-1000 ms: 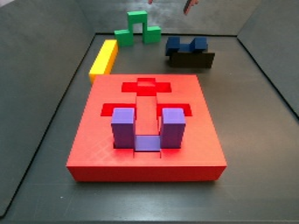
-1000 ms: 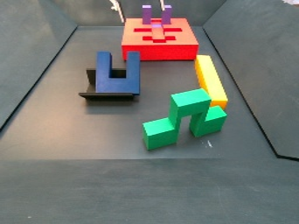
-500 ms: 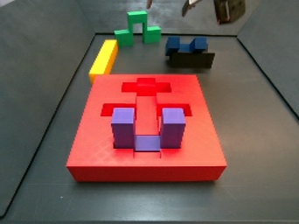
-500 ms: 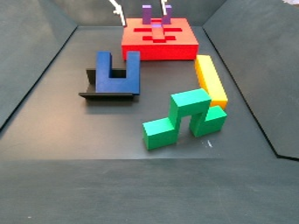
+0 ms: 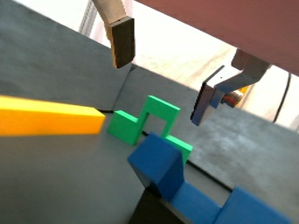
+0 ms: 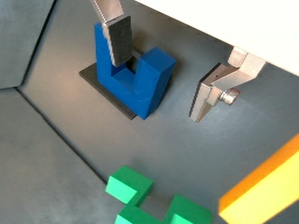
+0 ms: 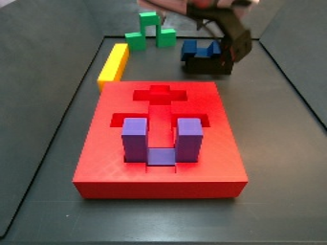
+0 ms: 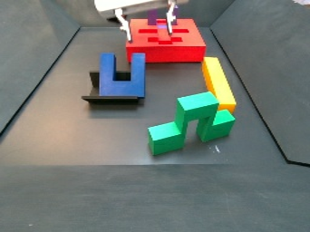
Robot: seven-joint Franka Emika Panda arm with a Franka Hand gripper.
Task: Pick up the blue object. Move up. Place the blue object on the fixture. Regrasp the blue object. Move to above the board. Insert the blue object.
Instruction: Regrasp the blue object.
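The blue object (image 8: 118,74) stands prongs-up on the fixture (image 8: 112,96), away from the board (image 8: 182,50). In a side view the blue object (image 7: 197,47) on the fixture (image 7: 207,66) lies beyond the board (image 7: 113,153). My gripper (image 7: 221,38) is open and empty, hovering above the blue object; it also shows in a side view (image 8: 148,20). In a wrist view the gripper (image 6: 163,66) stands above the blue object (image 6: 131,77), one finger (image 6: 117,39) in line with a prong. In a wrist view (image 5: 163,70) the blue object (image 5: 176,171) lies below.
A purple U-shaped block (image 7: 160,139) sits in a recess of the board. A yellow bar (image 8: 218,82) and a green block (image 8: 188,122) lie beside the board and also show in a wrist view, the bar (image 6: 263,188) and the block (image 6: 146,197). Dark walls ring the floor.
My gripper has come down into view from above, toward the blue object on the fixture. The blocks have not moved.
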